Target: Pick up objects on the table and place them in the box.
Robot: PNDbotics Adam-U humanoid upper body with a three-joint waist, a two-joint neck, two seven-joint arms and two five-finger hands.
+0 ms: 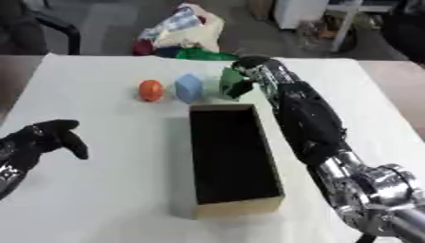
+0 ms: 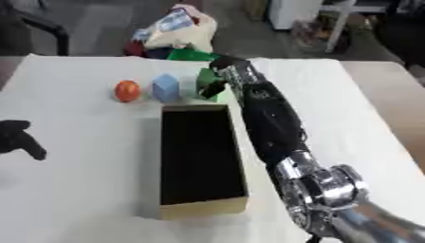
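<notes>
While the right hand [image 1: 249,71] reaches to the far end of the white table [image 1: 108,190], its fingers curl around the green object [image 1: 231,83], which sits just beyond the far end of the box [image 1: 270,156] and at the right end of a row of 3 things. The blue object [image 1: 189,88] lies just left of the green one, and the orange object [image 1: 150,90] further left, both resting on the table and apart from the box. To do this step well, the hand should probably lift the green piece straight up before drawing it nearer, so that it clears the box's far wall and does not nudge the blue piece beside it; release seems best once it hangs over the dark opening, not over the rim. The box is long, tan-walled and dark inside, and nothing can be seen in it, so all 3 things appear yet to be placed. The left hand [image 1: 41,140] hovers over the near left of the table, fingers relaxed and holding nothing.
</notes>
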